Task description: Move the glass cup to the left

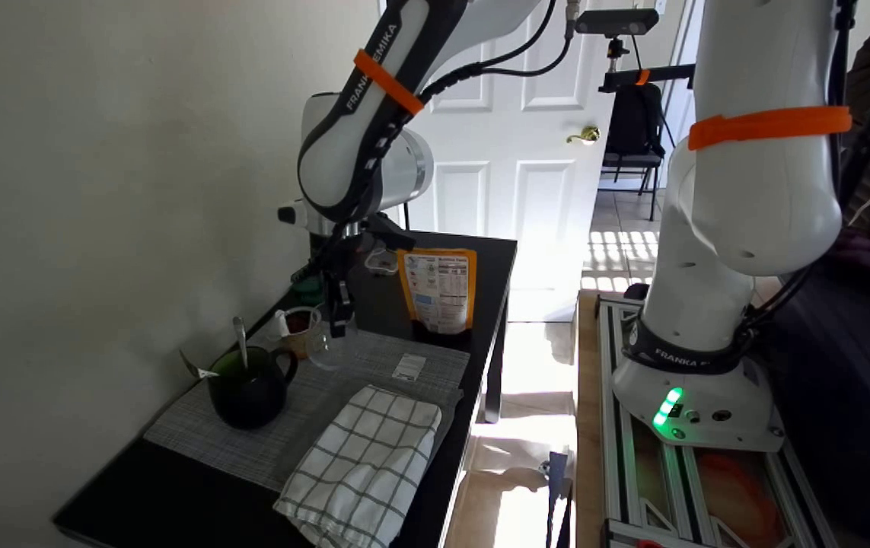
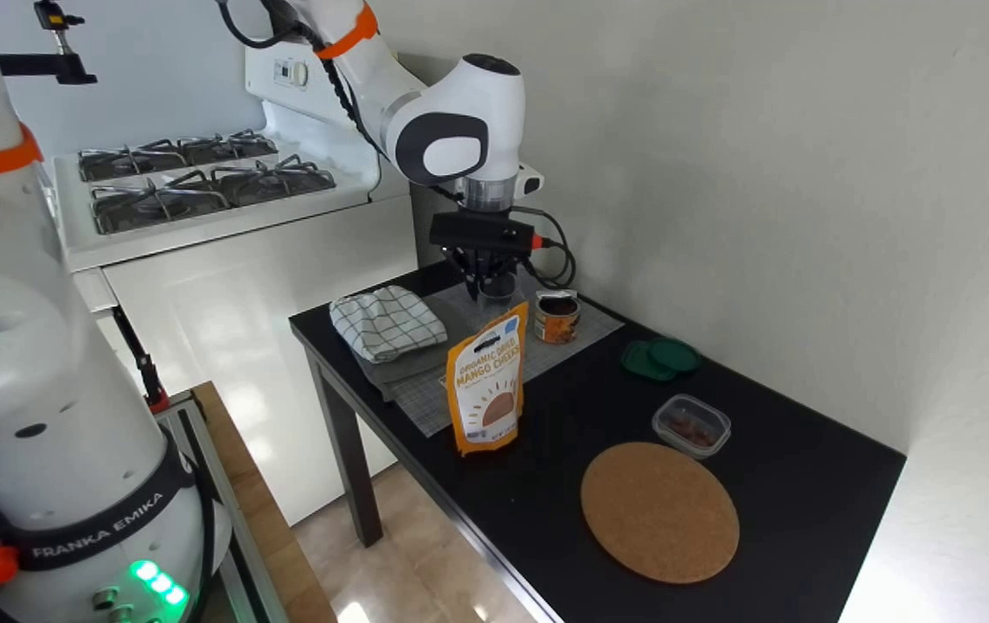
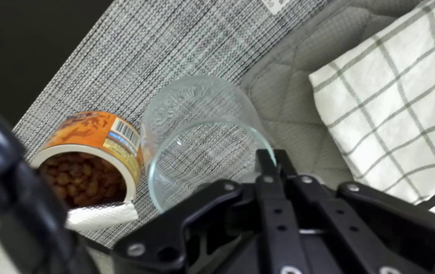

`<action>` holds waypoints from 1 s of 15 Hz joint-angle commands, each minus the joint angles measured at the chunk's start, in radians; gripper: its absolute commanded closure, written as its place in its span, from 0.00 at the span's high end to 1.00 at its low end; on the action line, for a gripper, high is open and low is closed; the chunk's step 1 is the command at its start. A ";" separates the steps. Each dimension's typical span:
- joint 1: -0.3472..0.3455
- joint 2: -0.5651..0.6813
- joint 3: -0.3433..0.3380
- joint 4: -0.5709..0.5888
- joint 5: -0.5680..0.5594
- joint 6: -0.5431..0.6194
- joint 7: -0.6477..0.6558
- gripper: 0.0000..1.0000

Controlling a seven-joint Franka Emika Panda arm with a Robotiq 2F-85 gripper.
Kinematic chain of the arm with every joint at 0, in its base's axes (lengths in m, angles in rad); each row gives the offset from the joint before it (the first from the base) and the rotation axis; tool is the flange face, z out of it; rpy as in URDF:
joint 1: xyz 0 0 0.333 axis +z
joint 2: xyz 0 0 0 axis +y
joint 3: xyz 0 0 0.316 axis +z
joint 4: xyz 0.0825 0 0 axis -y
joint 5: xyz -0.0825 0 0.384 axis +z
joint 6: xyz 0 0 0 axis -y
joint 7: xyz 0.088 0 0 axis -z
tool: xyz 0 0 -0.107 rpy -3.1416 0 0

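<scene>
The clear glass cup (image 3: 198, 97) stands over the grey woven mat (image 3: 126, 49) in the wrist view. It shows faintly in both exterior views (image 1: 326, 354) (image 2: 498, 298), its lower part behind the orange packet's top corner in one of them. My gripper (image 3: 277, 160) is shut on the cup's rim, one finger inside and one outside. In the exterior views the gripper (image 1: 341, 320) (image 2: 478, 281) points down at the cup. The cup looks upright; I cannot tell whether its base touches the mat.
An orange can (image 3: 91, 133) with a peeled lid stands right beside the cup. A dark green mug (image 1: 248, 388) with cutlery, a checked cloth (image 1: 374, 449), an orange packet (image 2: 485, 381), green lids (image 2: 663, 359), a plastic box (image 2: 691, 426) and a cork board (image 2: 660, 512) are on the table.
</scene>
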 commanded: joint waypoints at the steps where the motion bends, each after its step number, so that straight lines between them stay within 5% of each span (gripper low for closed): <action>1: -0.023 0.034 0.004 0.077 -0.011 -0.065 0.063 0.01; 7: -0.046 0.030 -0.007 0.100 -0.044 -0.190 0.146 0.01; 15: -0.071 0.041 -0.015 0.095 -0.030 -0.170 0.157 0.01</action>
